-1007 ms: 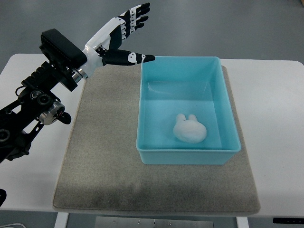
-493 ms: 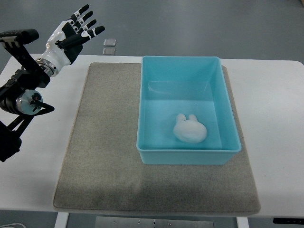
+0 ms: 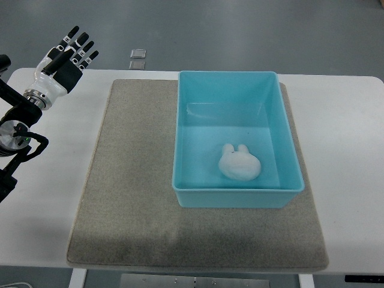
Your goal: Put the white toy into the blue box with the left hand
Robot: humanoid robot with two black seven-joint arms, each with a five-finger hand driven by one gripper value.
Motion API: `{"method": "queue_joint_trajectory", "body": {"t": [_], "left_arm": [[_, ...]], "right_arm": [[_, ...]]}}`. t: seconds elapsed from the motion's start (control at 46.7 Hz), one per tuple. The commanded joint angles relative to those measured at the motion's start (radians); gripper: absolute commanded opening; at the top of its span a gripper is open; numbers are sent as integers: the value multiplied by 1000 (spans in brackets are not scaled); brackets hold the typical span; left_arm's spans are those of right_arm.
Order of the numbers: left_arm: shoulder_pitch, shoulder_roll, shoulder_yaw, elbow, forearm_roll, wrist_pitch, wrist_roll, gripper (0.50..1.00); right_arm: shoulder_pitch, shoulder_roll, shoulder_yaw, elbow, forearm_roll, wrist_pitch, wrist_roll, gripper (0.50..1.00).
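A small white rabbit toy [image 3: 239, 163] lies inside the blue box [image 3: 236, 200], near its front wall. It looks soft and light, easiest gripped around its rounded body. The left hand [image 3: 65, 57] hovers empty at the far left, fingers spread. A grey mat [image 3: 132, 180] underlies the box; nothing blocks it.

A white table [image 3: 348, 138] fills most of the view. A grey-beige felt mat [image 3: 132, 198] lies flat across its middle. Beyond the table's far edge, two small square metal plates [image 3: 137, 59] sit on the grey floor [image 3: 240, 30].
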Motion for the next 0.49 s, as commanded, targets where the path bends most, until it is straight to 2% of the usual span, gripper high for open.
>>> {"method": "queue_joint_trajectory", "body": {"t": [0.0, 0.471], "left_arm": [[0, -3, -13, 34, -1, -17, 0, 994], [49, -10, -14, 42, -44, -15, 2, 994]], "right_arm": [[0, 0, 0, 0, 1, 0, -1, 936], [0, 0, 0, 0, 0, 0, 1, 936]]}}
